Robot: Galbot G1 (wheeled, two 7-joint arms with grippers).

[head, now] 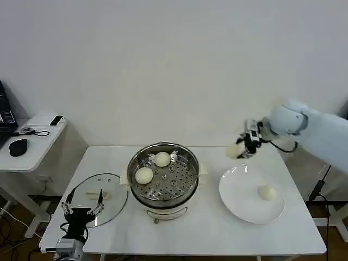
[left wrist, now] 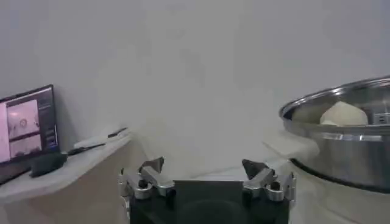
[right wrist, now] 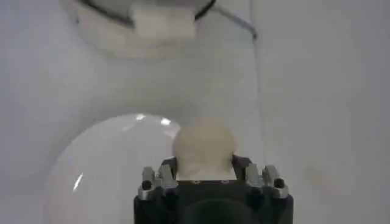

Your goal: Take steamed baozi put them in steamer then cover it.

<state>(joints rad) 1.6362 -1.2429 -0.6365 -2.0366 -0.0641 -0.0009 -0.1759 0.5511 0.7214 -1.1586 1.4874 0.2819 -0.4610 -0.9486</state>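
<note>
Left gripper [head: 81, 210]: raised above the tabletop's [head: 206, 231] near left corner, jaws spread wide, holding nothing.
Lid [head: 100, 197]: clear glass, flat on the tabletop just left of the steamer.
Steamer [head: 163, 176]: centre of the tabletop, two buns [head: 144, 175] on its perforated tray.
Plate [head: 251, 196]: white, right of the steamer, one bun [head: 267, 192] on it.
Right gripper [head: 243, 147]: raised above the plate's far edge, jaws closed around a fourth bun [head: 234, 151].
</note>
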